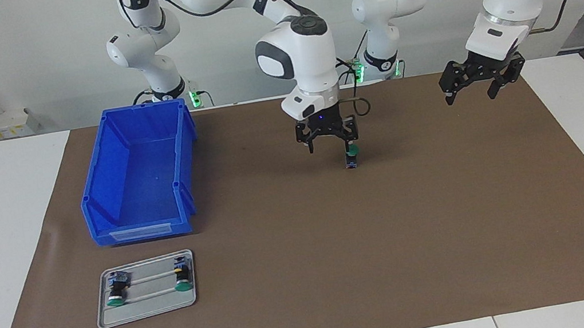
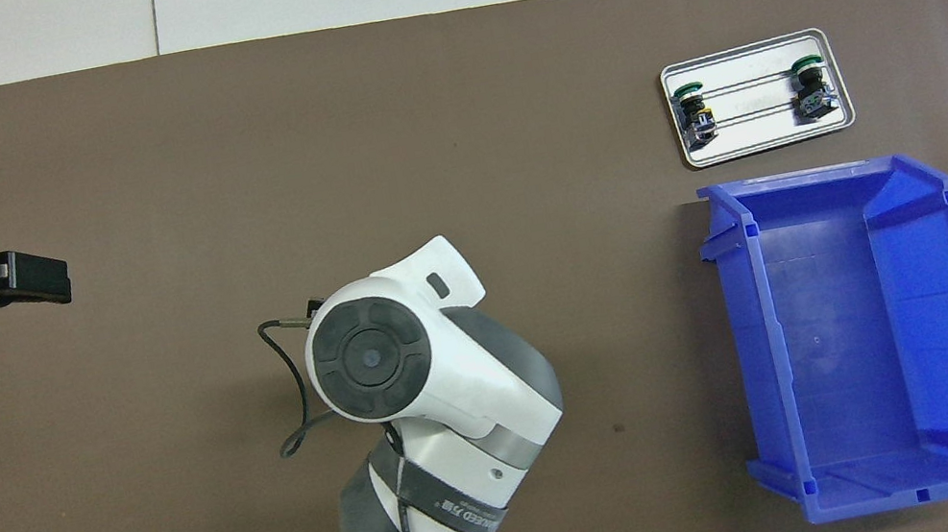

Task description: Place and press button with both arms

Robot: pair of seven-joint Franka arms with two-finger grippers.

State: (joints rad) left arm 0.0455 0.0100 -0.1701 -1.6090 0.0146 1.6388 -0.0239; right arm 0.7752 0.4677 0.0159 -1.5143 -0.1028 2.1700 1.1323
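Standing upright on the brown mat (image 1: 453,232), the button (image 1: 351,158) is seen in the facing view under one fingertip of the right gripper (image 1: 328,144), jaws spread wide; it looks light, rigid and tippable, best gripped by its boxy body. The left gripper (image 1: 471,93) waits open. In the overhead view, the button is hidden beneath the right arm (image 2: 412,355).

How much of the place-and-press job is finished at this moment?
Done: the button stands upright on the brown mat, cap up, apart from the tray. In hand: the right gripper, open, has one fingertip in line with the green cap in the facing view; contact is unclear. Left: the press itself. The left gripper waits open over the mat's edge.
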